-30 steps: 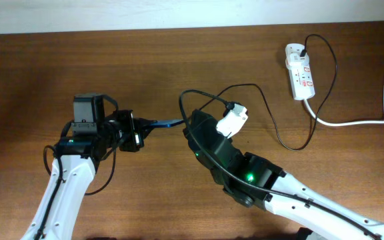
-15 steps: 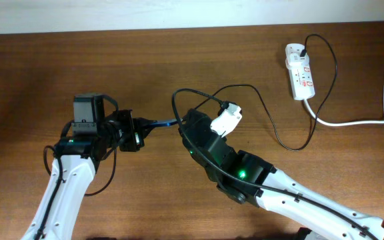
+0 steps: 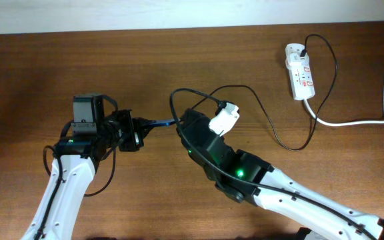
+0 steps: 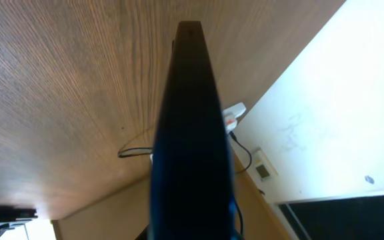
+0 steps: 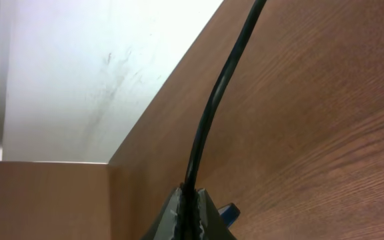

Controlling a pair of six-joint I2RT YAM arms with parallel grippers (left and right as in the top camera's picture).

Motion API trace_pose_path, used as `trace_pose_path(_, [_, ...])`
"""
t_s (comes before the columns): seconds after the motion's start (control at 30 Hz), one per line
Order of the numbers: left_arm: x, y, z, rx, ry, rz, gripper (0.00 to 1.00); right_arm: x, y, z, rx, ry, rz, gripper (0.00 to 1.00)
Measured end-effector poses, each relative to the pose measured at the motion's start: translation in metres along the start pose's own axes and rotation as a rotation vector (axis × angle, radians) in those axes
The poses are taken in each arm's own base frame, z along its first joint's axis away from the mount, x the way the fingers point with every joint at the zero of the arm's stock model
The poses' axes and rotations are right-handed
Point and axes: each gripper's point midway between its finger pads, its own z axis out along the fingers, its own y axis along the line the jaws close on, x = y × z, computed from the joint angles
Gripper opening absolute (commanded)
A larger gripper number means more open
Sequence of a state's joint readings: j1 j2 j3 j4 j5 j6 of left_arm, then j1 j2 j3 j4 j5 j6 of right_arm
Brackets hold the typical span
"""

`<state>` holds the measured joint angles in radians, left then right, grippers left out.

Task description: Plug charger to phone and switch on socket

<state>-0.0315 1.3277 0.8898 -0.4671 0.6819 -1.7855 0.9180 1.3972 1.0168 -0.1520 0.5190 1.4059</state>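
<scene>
The phone (image 3: 160, 123) is held edge-on above the table, a thin blue sliver in the overhead view, with my left gripper (image 3: 137, 131) shut on its left end. In the left wrist view the phone (image 4: 191, 133) is a dark slab running up the middle. My right gripper (image 3: 181, 126) is shut on the charger (image 3: 255, 93) near its tip, right at the phone's right end. Its fingers (image 5: 179, 210) pinch the black cable (image 5: 209, 113), and a blue phone corner (image 5: 229, 212) shows beside them. The charger's plug (image 3: 303, 49) sits in the white socket (image 3: 301, 75) at the far right.
The socket's thick white cord (image 3: 359, 121) runs right toward the table's edge. The charger's slack loops across the table (image 3: 32, 73) between my right arm and the socket. A pale wall (image 3: 179, 13) borders the far side.
My right gripper has shifted left with the cable, closing on the phone's right end, and the cable loop above it moved left too. The left arm and phone held still.
</scene>
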Motion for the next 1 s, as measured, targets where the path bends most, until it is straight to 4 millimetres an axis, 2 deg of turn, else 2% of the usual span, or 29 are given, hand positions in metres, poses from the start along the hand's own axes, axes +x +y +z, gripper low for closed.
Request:
trace_pose_path(0.27, [-0.001, 0.0, 0.0, 0.0, -0.006, -0.024, 0.0, -0.001, 0.001, 0.001, -0.004, -0.008, -0.02, 0.04])
trace_pose_path(0.4, [-0.003, -0.001, 0.0, 0.005, -0.013, -0.067, 0.0, 0.001, 0.012, 0.01, -0.053, -0.031, -0.075, 0.04])
trace_pose_path(0.53, [-0.001, 0.0, 0.0, 0.002, -0.006, -0.097, 0.0, 0.02, 0.018, 0.01, -0.081, -0.005, -0.152, 0.04])
trace_pose_path(0.67, [-0.001, 0.0, 0.0, 0.002, -0.006, -0.111, 0.0, 0.02, 0.019, 0.009, -0.083, -0.013, -0.193, 0.04])
trace_pose_path(0.8, [0.0, 0.001, 0.0, -0.004, -0.002, -0.124, 0.0, 0.012, 0.013, 0.009, -0.05, -0.062, -0.247, 0.04])
trace_pose_path(0.9, [-0.005, 0.014, 0.0, -0.048, -0.024, -0.137, 0.0, 0.002, 0.003, 0.011, -0.002, -0.088, -0.297, 0.04])
trace_pose_path(1.0, [-0.007, 0.014, 0.0, -0.05, -0.037, -0.027, 0.0, -0.023, -0.01, 0.005, 0.057, -0.118, -0.314, 0.04])
